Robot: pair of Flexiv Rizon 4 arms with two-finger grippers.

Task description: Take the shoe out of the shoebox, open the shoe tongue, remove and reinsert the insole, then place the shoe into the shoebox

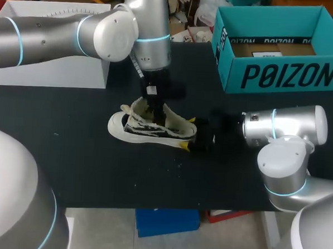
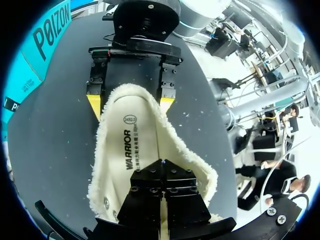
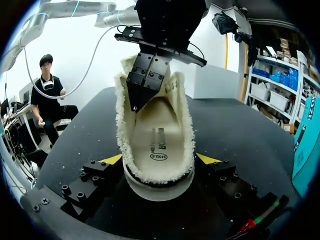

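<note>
Two arms work one shoe here, over the black table [image 1: 69, 164]. The teal shoebox [image 1: 286, 78] stands open at the far right corner, well apart from the action; my read is that it simply waits for the last step. The shoe [image 1: 149, 130] is out of it, upright on its sole mid-table, toe toward my left side.

The right gripper [image 3: 160, 160] comes in low behind the heel, a yellow tip pressed to each side. It is clamped on the shoe, surely to pin it so nothing slides while the other arm works.

The left gripper [image 2: 162, 172] drops in from above, the only clean way into the shoe's mouth. Its fingers are drawn together to a narrow point. That point hovers over the smooth insole [image 2: 132, 145], up toward the throat. Whether any insole edge is pinched between them, I cannot tell. I judge this the insole step, with boxing the shoe not yet begun.
</note>
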